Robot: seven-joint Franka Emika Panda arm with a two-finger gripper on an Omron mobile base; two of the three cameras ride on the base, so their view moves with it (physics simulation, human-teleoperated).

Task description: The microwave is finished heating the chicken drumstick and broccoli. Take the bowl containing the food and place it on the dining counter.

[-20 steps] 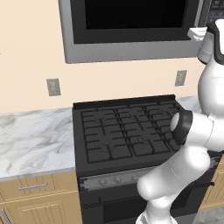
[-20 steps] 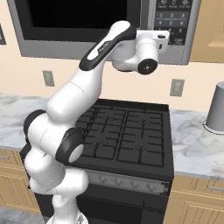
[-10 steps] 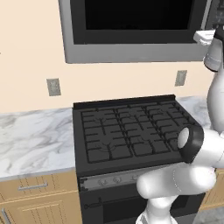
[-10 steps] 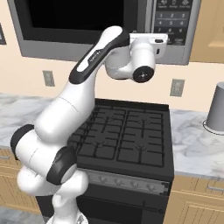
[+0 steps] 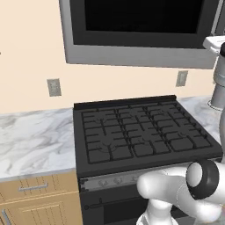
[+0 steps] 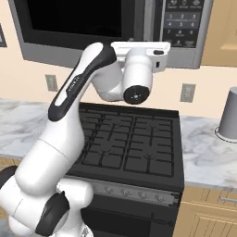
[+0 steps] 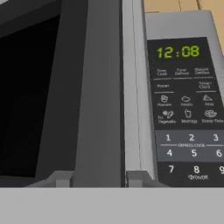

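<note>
The microwave (image 5: 132, 57) hangs on the wall above the stove, its black glass door (image 7: 26, 96) partly open, its right edge swung out from the button panel (image 7: 188, 109). My gripper (image 7: 98, 179) is raised to the door's right edge, where its white hand (image 6: 141, 46) presses up against the microwave (image 6: 69, 51). Its two tips flank the vertical grey door handle (image 7: 103, 87) closely and look shut on it. The bowl, the chicken drumstick and the broccoli are hidden behind the dark glass. The dining counter is out of view.
A black gas stove (image 5: 140, 136) sits directly below, with marble worktops (image 5: 35, 140) over light wood cabinets on both sides. A grey cylindrical container (image 6: 230, 115) stands on the right worktop. My elbow (image 5: 202, 180) hangs low in front of the stove.
The hand has stayed at the microwave's door edge. The elbow has swung down and forward, lowering in front of the stove. The grip has not changed.
</note>
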